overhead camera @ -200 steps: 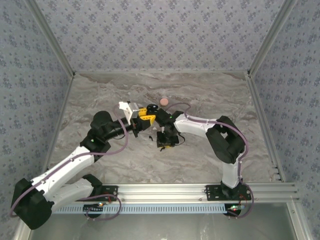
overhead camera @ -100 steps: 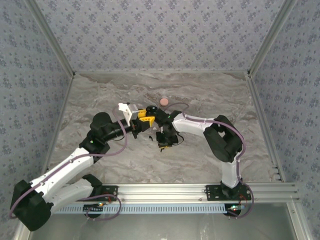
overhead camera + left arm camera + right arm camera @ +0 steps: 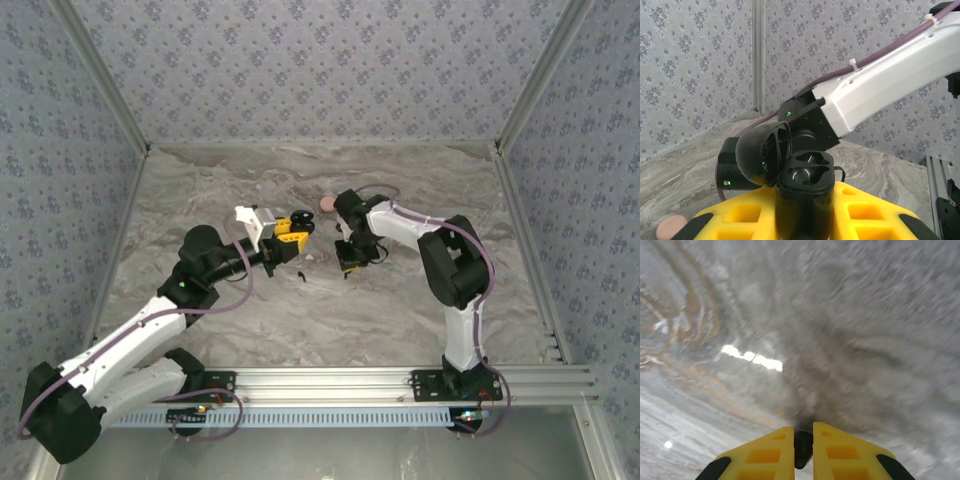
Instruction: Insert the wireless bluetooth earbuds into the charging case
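1. Our left gripper is clamped on the open black charging case, wells facing up.
2. Our right gripper pinches a black earbud.
3. The case lies near, to this gripper's left.

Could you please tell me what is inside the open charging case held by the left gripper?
In the charging case, the two glossy wells look empty: nothing sits in either. Their dark bottoms are hard to read, and the left gripper covers the case's lower body.
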Motion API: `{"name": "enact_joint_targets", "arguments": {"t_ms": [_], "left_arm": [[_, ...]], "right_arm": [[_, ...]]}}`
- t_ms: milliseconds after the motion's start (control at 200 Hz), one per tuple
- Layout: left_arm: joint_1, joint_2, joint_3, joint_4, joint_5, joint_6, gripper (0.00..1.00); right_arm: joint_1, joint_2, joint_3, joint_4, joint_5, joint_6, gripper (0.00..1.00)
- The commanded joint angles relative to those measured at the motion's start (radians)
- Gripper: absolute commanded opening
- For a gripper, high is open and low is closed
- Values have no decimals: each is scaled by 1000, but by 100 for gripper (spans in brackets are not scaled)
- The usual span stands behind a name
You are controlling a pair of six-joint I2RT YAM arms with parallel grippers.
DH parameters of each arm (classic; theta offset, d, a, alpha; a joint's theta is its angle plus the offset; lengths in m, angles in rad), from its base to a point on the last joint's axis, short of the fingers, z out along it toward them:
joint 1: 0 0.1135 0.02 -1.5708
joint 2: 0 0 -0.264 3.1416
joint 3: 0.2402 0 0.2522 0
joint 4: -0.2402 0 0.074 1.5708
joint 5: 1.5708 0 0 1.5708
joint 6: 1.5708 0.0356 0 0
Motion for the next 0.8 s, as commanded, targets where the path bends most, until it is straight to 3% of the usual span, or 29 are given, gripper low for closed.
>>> {"name": "enact_joint_targets", "arguments": {"t_ms": [0, 270, 480, 795], "left_arm": [[1, -21, 4, 18, -6, 11, 24], [2, -13, 5, 19, -9, 13, 24], [1, -10, 9, 21, -8, 14, 24], [1, -12, 9, 24, -5, 13, 23]], "right_arm": [[-27, 53, 40, -79, -16, -136, 14], [-44, 47, 80, -96, -49, -139, 28], [-44, -13, 69, -88, -1, -24, 43], [-16, -104, -12, -63, 90, 193, 42]]}}
